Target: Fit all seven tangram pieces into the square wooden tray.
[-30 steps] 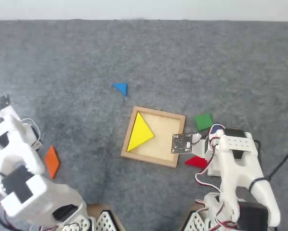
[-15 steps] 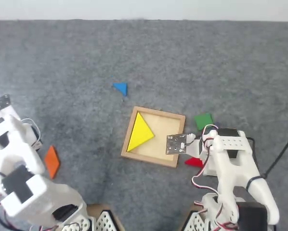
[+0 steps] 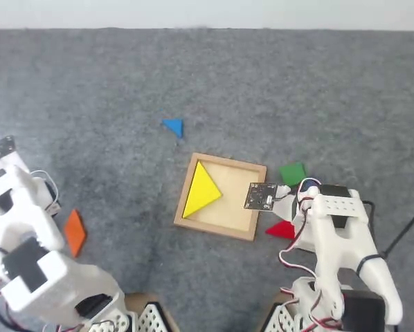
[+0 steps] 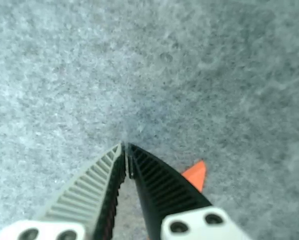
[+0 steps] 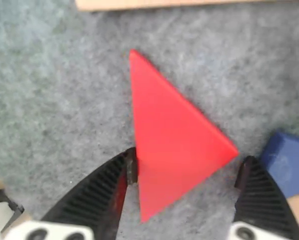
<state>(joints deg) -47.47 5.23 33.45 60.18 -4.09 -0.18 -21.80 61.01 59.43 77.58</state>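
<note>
Over a grey, felt-like table covering, with a pale strip of wall at the far edge. Near the middle, a square wooden tray [image 3: 229,162], already holding a large yellow triangle [image 3: 200,190] on the side nearer the left arm. Scattered outside: a small blue triangle [image 3: 173,126] beyond the tray, a green square [image 3: 292,173] just beside the rim, a flat red triangle [image 5: 172,145] near the tray's near corner, a dark blue piece [image 5: 284,160] just beside that, and an orange parallelogram [image 3: 74,232] well apart.

At the right gripper [image 5: 187,170]: spread wide and straddling the red triangle, one fingertip seemingly against an edge, the other just off a corner, nothing gripped yet. At the left gripper [image 4: 125,147]: pinched together, empty, over bare felt close to the orange piece.

Probably about to pick up the red triangle. For a clean pick: sink low enough to catch so thin a piece, close squarely across edge and corner so as not to spin it, keep clear of the dark blue neighbour. Then lift level, clear the rim, and turn to match the yellow triangle's slanted edge before setting down in the free half.
</note>
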